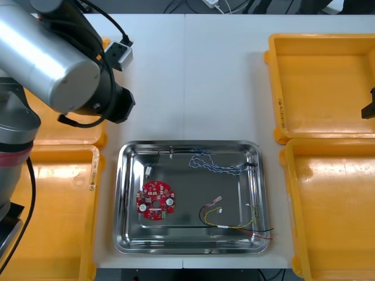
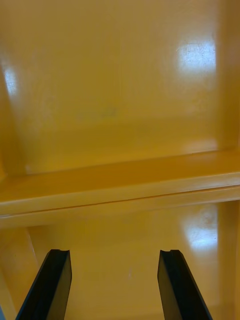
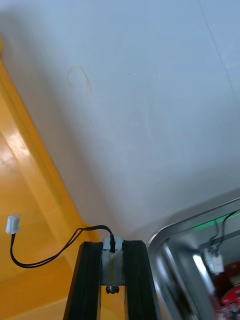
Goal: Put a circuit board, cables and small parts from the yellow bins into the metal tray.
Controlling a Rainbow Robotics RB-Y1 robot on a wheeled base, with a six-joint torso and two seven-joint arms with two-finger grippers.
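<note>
Nearest, the shiny, round-cornered metal tray (image 1: 119, 205) is already stocked. 1 thin red and yellow cable (image 1: 237, 223) is sprawled by its near rim, 1 round red circuit board (image 1: 155, 200) is laid flat beside it, and 1 twisted blue and white cable (image 1: 214, 164) is bunched along the far wall. Whether small parts lie there cannot be told.

Just beyond the tray's corner, the left gripper (image 3: 112, 245) is clamped on a small metal part (image 3: 112, 262). From it a thin black cable with a white plug (image 3: 12, 224) is trailed over a glossy yellow plastic bin (image 3: 25, 200) (this delivery is judged the step in hand).

Farther off, the right gripper (image 2: 114, 252) is held spread and empty above the 2 smooth right-hand yellow bins (image 1: 328, 41).
</note>
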